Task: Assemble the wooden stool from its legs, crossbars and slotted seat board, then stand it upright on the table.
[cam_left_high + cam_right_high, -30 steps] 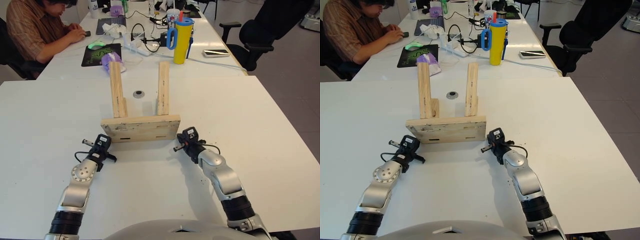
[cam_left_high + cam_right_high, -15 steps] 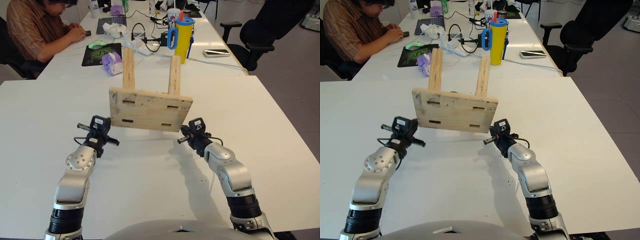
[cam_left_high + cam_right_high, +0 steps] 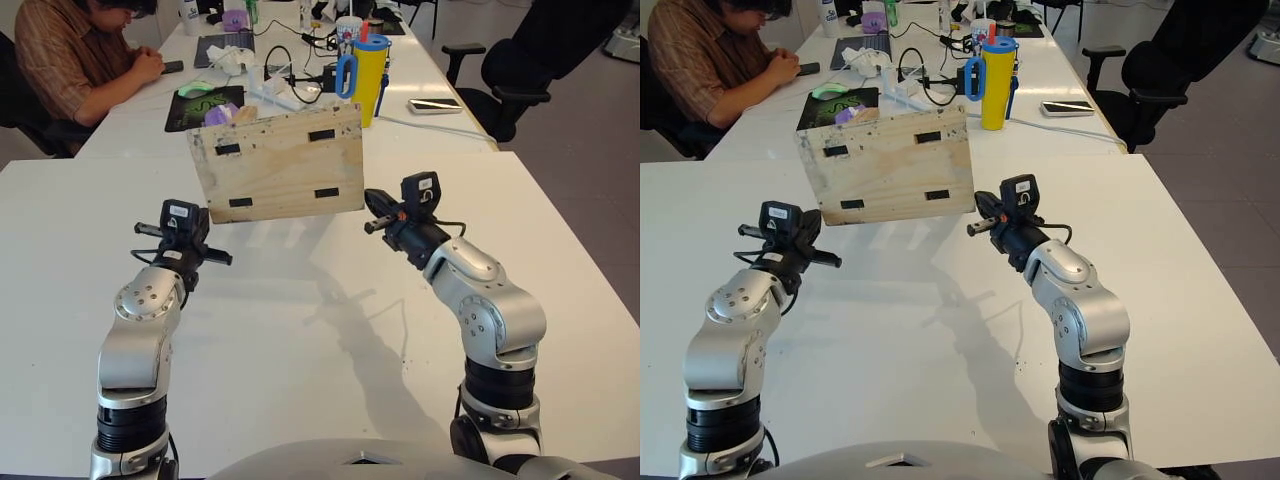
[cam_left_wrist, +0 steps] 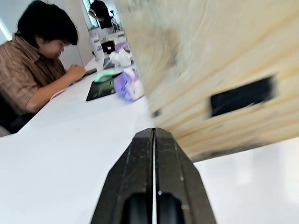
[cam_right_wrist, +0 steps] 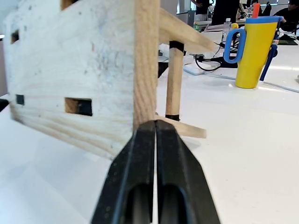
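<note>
The assembled wooden stool hangs above the table with its slotted seat board (image 3: 277,163) facing me, slightly tilted, legs pointing away. My left gripper (image 3: 198,225) is shut, its tips against the board's lower left corner (image 4: 224,70). My right gripper (image 3: 368,198) is also shut and presses on the board's right edge (image 5: 145,60). The stool is clamped between the two. In the right wrist view a leg (image 5: 175,79) and a crossbar (image 5: 187,35) show behind the board. The legs are mostly hidden in the eye views.
Behind the stool on the far desk stand a yellow tumbler (image 3: 366,80), a phone (image 3: 432,105), cables, a purple item (image 3: 222,115) and a black mat (image 3: 200,105). A person sits at the back left. An office chair (image 3: 510,90) stands at the back right.
Both arms rose and moved away from me, lifting the stool off the table. It turned from lying with legs pointing away to hanging with its seat board facing me.
</note>
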You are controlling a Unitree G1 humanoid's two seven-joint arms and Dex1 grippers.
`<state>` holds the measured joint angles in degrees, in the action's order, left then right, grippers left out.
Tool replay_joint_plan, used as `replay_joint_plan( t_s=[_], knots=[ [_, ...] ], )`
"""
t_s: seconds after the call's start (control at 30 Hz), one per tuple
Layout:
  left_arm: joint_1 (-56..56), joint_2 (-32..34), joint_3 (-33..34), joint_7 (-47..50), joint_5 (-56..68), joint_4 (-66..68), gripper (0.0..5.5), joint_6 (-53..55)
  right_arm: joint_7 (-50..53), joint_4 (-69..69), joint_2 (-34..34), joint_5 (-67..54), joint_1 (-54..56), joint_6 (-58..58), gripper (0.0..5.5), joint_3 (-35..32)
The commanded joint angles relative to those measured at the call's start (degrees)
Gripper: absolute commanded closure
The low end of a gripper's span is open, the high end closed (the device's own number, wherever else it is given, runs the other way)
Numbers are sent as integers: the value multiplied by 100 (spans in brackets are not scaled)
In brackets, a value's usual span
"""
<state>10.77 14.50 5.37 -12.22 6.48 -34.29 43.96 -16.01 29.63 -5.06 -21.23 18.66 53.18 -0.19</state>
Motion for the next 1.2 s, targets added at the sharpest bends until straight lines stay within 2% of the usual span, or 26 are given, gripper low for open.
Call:
replay_joint_plan(
  t_s=[0.03, 0.27, 0.37, 0.47, 0.67, 0.73, 0.87, 0.97, 1.07, 1.2],
  knots=[
    [642, -71, 24, 16, 260, -276, 546, 240, -56, 155, 164, -369, 348, 76, 550, 83],
    [481, 43, -88, 81, 196, -345, 546, 158, 47, -1, -22, -347, 196, -99, 550, 77],
    [206, 362, 12, -39, -50, -356, 546, -594, 128, -94, -160, -240, -203, -227, 550, 17],
    [-300, 909, 89, -550, -272, 202, 546, -1809, 284, -435, -398, 268, -443, -636, 550, 268],
    [-842, 753, 468, -52, -570, 655, 546, -2646, 309, -737, -489, 853, -773, -1167, 550, 948],
    [-1264, 586, 650, 105, -541, 583, 517, -2691, 120, -684, -564, 930, -931, -1305, 550, 1303],
    [-2521, 171, 432, -6, -217, -188, 456, -2931, 13, -719, -579, 1004, -1102, -1369, 550, 1523],
    [-2950, -90, 397, 135, -174, -350, 416, -2988, -245, -855, -575, 1061, -970, -1491, 511, 1917],
    [-2858, -203, 444, 263, -149, -172, 377, -2886, -265, -1092, -422, 1241, -884, -1666, 468, 2328],
    [-2950, -222, -23, 102, -83, -199, 324, -2389, -158, -1297, -194, 1309, -916, -1711, 413, 2426]
  ],
)
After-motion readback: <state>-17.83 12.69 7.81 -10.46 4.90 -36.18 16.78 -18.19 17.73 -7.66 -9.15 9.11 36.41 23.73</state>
